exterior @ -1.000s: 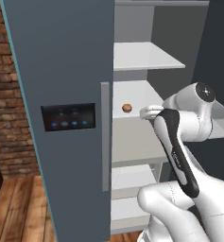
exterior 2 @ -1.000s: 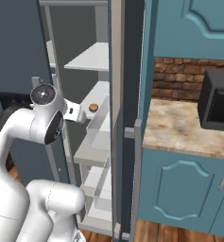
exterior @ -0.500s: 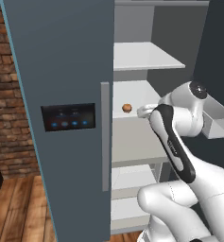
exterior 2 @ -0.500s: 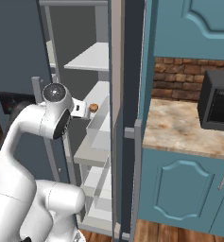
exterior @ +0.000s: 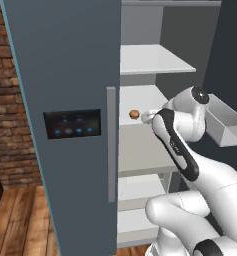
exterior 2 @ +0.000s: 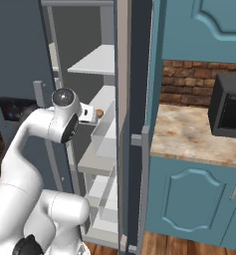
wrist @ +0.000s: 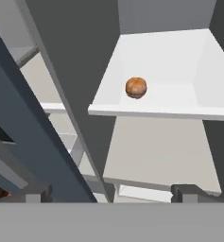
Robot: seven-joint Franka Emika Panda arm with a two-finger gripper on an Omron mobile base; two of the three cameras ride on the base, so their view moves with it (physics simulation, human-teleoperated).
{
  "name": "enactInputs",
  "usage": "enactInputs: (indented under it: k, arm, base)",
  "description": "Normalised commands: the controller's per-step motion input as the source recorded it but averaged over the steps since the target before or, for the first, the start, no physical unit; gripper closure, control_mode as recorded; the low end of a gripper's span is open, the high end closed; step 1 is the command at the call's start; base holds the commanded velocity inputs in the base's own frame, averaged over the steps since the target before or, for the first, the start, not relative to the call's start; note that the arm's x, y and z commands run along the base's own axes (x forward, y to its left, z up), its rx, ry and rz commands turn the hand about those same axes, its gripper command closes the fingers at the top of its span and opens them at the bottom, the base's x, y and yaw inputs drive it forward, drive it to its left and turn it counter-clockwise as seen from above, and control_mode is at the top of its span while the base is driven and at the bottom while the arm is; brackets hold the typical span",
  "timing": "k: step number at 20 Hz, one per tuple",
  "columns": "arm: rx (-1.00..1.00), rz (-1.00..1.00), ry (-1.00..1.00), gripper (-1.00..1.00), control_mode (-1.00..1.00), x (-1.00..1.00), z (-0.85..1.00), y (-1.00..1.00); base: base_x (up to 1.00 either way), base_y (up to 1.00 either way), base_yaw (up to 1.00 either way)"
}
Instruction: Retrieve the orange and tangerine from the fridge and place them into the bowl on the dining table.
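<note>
The fridge (exterior: 80, 125) stands with its right door swung open, the left door partly open and showing the black panel (exterior: 72, 124) with its small blue lights beside the long grey handle (exterior: 111, 144). Inside, white shelves step down one below another. On the middle shelf (wrist: 179, 90) sits the tangerine (wrist: 136, 88), a dull brownish-orange ball, alone near the shelf's front left part and clear of the walls. From the left base view it shows as a small brown dot (exterior: 134, 114) just past the door's edge; from the right base view it peeks out (exterior 2: 99, 113) behind the arm's wrist.

The white arm reaches up into the opening, its hand level with that shelf. The claw (wrist: 108, 193) is spread wide with nothing between its tips (both dark tips sit low in the hand view, well apart), and it is short of the fruit, not touching it.

To the right of the fridge a marbled counter (exterior 2: 189, 137) on teal cabinets carries a black microwave (exterior 2: 229, 112) against a brick wall.
</note>
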Motion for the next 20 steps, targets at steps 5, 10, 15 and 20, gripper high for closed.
enactInputs:
  k: [5,10,15,20]
  arm:
    - [0.0,0.0,0.0,-1.0,-1.0,0.43,-0.2,0.0]
    - [0.0,0.0,0.0,-1.0,-1.0,0.41,-0.09,0.0]
    - [0.0,0.0,0.04,-1.0,-1.0,0.43,-0.01,-0.03]
    - [0.0,0.0,0.06,-1.0,-1.0,0.39,-0.12,-0.01]
  base:
    - [0.0,0.0,0.0]
    - [0.0,0.0,0.0]
    - [0.0,0.0,0.0]
    - [0.0,0.0,0.0]
